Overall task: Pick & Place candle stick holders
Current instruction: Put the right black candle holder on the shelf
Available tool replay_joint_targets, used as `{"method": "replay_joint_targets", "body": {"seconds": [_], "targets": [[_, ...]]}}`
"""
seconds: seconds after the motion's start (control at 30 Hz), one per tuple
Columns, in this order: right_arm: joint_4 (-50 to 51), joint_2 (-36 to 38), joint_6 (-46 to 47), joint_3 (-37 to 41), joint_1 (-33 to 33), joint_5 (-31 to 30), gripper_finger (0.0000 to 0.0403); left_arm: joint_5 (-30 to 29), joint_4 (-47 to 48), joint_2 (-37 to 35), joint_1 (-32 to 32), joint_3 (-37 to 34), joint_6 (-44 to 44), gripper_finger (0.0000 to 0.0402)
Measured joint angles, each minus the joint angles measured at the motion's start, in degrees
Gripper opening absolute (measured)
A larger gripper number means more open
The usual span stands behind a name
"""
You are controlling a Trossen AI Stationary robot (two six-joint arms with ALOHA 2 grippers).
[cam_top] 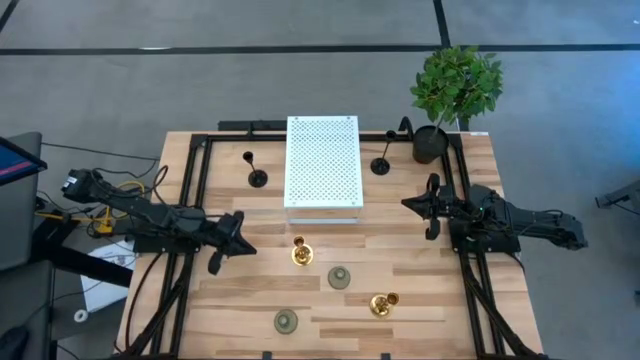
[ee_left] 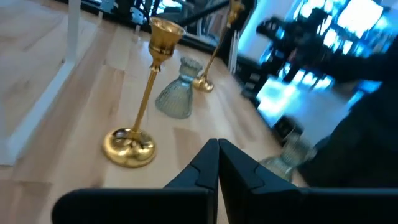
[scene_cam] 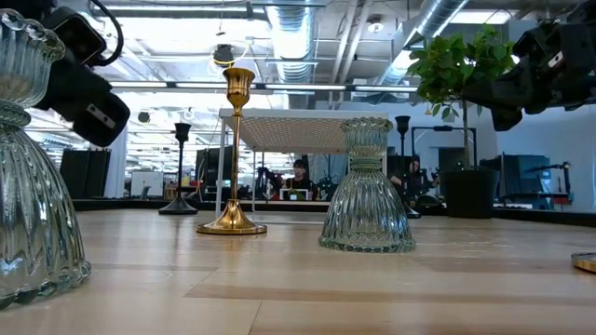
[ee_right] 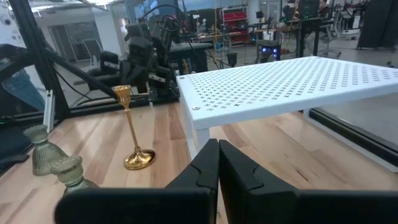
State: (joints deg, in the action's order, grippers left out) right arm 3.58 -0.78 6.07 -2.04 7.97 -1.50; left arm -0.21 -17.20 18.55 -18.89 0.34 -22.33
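Observation:
Six candle stick holders stand on their bases on the wooden table (cam_top: 230, 300). Two black ones (cam_top: 256, 172) (cam_top: 382, 160) flank a white perforated platform (cam_top: 322, 160). A gold one (cam_top: 300, 252) stands before the platform, and another gold one (cam_top: 383, 302) at the near right. A grey-green one stands between them, and another grey-green one at the near left. My left gripper (cam_top: 247, 246) is shut and empty, just left of the first gold holder (ee_left: 143, 106). My right gripper (cam_top: 408, 204) is shut and empty, right of the platform (ee_right: 280, 87).
A black plant pot (cam_top: 430, 143) with a green plant stands at the far right corner. Black frame rails (cam_top: 190, 190) run along the table's left and right sides. Bare wood lies along the near edge, left of the grey-green holder.

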Motion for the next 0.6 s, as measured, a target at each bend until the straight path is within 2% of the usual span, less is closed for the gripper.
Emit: {"method": "replay_joint_targets", "body": {"seconds": [0.1, 0.2, 0.43, 0.6], "targets": [[0.0, 0.0, 0.0, 0.0, 0.0, 0.0, 0.0, 0.0, -2.0, 0.0, 0.0, 0.0, -4.5, 0.0008], [0.0, 0.0, 0.3, 0.0, 0.0, 0.0, 0.0, 0.0, -3.1, 0.0, 0.0, 0.0, -5.0, 0.0008], [-0.5, 0.0, 19.2, 0.1, 0.0, 0.0, 0.0, 0.0, -5.7, 0.0, 0.0, 0.0, -5.0, 0.0008], [-0.5, 0.0, 22.3, 0.1, 0.0, 0.0, 0.0, 0.0, -9.1, 0.0, 0.0, 0.0, -5.0, 0.0008]]}}
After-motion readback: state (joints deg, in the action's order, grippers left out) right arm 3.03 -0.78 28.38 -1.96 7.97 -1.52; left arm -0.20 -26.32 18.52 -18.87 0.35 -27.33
